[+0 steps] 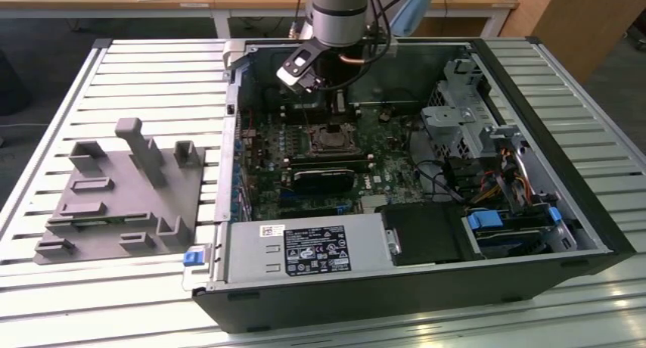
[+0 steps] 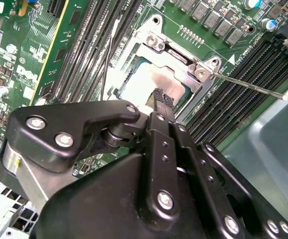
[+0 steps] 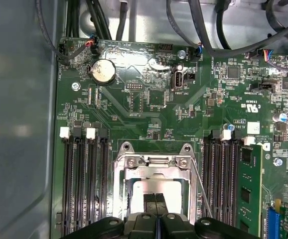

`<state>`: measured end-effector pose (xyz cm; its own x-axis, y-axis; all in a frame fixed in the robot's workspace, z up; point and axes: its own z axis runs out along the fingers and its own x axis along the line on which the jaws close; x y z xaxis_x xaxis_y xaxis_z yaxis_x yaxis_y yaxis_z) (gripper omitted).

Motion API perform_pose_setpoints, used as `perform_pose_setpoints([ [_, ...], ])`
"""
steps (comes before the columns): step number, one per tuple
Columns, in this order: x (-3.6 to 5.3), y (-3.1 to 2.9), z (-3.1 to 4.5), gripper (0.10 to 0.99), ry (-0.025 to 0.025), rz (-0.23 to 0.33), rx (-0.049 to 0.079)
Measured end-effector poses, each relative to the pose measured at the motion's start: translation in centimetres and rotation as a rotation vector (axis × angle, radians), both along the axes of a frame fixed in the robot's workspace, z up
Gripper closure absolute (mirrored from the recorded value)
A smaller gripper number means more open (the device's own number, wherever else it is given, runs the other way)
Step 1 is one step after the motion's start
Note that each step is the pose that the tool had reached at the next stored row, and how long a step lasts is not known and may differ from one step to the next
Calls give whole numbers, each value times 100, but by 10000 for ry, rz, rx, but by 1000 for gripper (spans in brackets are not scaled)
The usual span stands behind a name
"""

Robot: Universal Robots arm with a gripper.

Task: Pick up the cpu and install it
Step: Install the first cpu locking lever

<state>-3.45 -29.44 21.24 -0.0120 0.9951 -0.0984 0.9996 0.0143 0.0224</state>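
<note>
One cpu in its socket, end effector closed overhead.

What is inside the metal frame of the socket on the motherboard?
Inside the socket frame lies the cpu, its silvery-grey top showing in both wrist views. The gripper touches its top with fingers closed together and covers part of it. What lies beneath the cpu is hidden.

cpu silvery-grey | motherboard green | tray grey

The gripper hides part of the cpu in both wrist views.
</note>
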Motion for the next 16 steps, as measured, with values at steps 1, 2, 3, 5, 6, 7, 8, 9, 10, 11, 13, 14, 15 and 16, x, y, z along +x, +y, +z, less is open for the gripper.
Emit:
perform_pose_setpoints([
  [1,0,0,3,980,2,0,-3],
  [2,-1,-1,7,980,3,0,-4],
  [3,0,-1,10,980,2,0,-2],
  [5,0,0,14,980,0,0,-1],
  [6,0,0,15,980,0,0,0],
  [7,0,0,16,980,0,0,0],
  [8,0,0,18,980,1,0,-1],
  [9,0,-1,20,980,2,0,-3],
  [10,-1,-1,24,980,3,0,-5],
  [11,-1,-1,27,980,2,0,-3],
  [13,0,0,35,980,2,0,-3],
  [14,0,0,39,980,1,0,-2],
  [15,0,0,42,980,1,0,-2],
  [16,0,0,45,980,1,0,-1],
])
